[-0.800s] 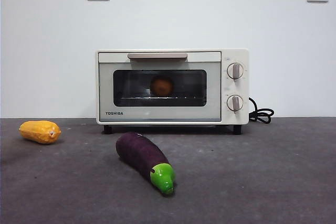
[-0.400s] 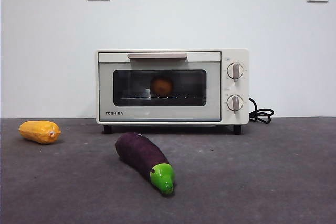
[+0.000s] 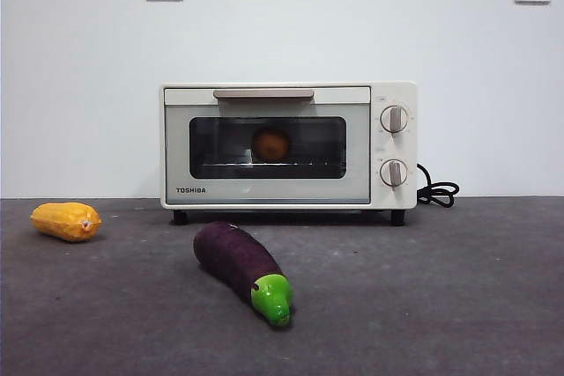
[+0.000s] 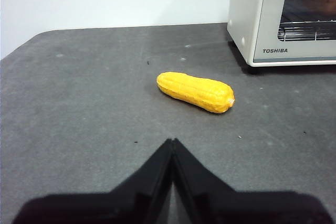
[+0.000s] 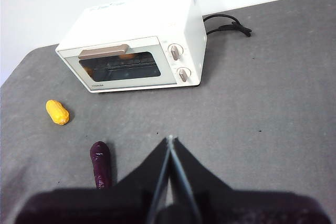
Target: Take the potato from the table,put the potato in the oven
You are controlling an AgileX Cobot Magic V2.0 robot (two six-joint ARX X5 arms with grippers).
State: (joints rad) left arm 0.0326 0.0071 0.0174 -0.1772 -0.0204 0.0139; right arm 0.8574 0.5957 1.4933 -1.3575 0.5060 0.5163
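Basically done: potato (image 3: 271, 143) sits on the rack inside the oven (image 3: 288, 145), door closed, well ahead of my right pincer (image 5: 170, 142). Both pincers clenched, empty, pulled clear; left (image 4: 172, 144) near the corn (image 4: 195, 91).

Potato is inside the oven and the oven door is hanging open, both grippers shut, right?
Not quite: the oven door is closed, as the front view shows, with the potato visible behind its glass. The left gripper and right gripper are shut.
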